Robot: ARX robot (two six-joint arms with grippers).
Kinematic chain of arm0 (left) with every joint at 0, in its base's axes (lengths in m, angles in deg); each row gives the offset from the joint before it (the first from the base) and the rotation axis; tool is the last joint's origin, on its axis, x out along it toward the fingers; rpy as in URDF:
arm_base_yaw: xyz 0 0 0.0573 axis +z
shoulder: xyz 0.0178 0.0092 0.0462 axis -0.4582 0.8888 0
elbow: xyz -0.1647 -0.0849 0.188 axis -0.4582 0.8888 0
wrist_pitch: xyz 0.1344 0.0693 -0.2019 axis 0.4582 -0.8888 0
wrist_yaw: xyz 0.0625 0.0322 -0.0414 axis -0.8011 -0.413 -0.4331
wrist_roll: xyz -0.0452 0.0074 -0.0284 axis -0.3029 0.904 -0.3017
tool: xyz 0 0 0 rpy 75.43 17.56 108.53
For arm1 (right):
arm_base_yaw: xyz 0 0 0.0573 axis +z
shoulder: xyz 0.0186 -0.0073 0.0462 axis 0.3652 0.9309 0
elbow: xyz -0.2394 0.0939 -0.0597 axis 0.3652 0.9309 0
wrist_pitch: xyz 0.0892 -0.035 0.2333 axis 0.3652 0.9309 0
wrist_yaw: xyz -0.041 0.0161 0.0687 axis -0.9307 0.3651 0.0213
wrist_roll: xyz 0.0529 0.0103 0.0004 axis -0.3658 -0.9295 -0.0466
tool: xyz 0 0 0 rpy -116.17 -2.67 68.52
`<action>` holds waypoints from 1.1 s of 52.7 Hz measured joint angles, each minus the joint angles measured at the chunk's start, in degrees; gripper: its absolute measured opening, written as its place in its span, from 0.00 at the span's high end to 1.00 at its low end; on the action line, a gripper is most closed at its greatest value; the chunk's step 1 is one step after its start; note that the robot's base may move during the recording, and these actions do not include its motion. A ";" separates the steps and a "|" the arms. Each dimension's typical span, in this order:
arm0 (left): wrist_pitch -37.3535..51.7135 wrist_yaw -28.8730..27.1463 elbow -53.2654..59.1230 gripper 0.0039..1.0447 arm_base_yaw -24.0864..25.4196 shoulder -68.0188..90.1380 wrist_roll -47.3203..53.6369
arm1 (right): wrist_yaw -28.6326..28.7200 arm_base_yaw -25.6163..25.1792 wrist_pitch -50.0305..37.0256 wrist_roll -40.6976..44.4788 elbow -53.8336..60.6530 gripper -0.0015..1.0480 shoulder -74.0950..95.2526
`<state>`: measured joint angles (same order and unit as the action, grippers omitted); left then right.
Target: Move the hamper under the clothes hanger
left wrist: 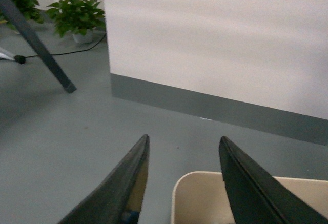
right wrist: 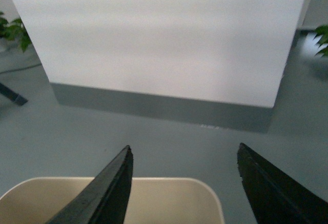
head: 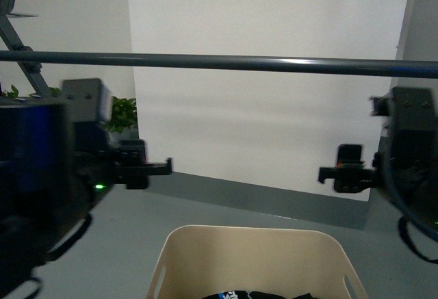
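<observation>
A cream hamper (head: 253, 261) sits on the grey floor (head: 137, 230) low in the front view, centred between two raised robot arms. Dark clothes (head: 263, 295) show inside it at the picture's lower edge. The rack's horizontal bar (head: 219, 61) crosses the whole view above it, and one slanted leg (head: 17, 42) shows at far left. A white wall panel (head: 267, 107) stands behind, and a potted plant (head: 123, 115) near the left.

The left gripper (head: 152, 169) and right gripper (head: 335, 174) hover well above the hamper, apart from it, one to each side. Both are spread wide and hold nothing. In the left wrist view, the gripper's two fingers (left wrist: 123, 188) frame a corner of the hamper's rim (left wrist: 177, 193). In the right wrist view, the far rim (right wrist: 169, 180) lies between and below that gripper's fingers (right wrist: 110, 193).

The hamper already appears to lie roughly beneath the bar, though how exactly it lines up cannot be told. If more shifting is needed, each gripper should probably come down to a short end and take the rim near the slot handles (head: 156, 280). Moving both sides evenly would keep the hamper from twisting or tipping.
</observation>
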<state>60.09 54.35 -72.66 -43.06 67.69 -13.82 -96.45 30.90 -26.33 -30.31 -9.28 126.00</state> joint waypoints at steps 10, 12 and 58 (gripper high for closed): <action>3.32 4.07 15.47 0.91 3.23 -11.69 0.44 | 1.92 -2.40 -4.90 2.25 13.92 0.76 -11.65; 3.58 4.50 16.90 0.94 3.54 -12.63 0.46 | 2.12 -2.60 -5.07 2.32 15.30 0.79 -12.44; -7.76 15.76 46.88 0.97 15.63 -53.11 0.98 | 9.03 -9.42 5.49 2.89 45.66 0.98 -51.69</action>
<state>52.34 70.11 -25.78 -27.44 14.58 -12.84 -87.43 21.48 -20.85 -27.42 36.38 74.31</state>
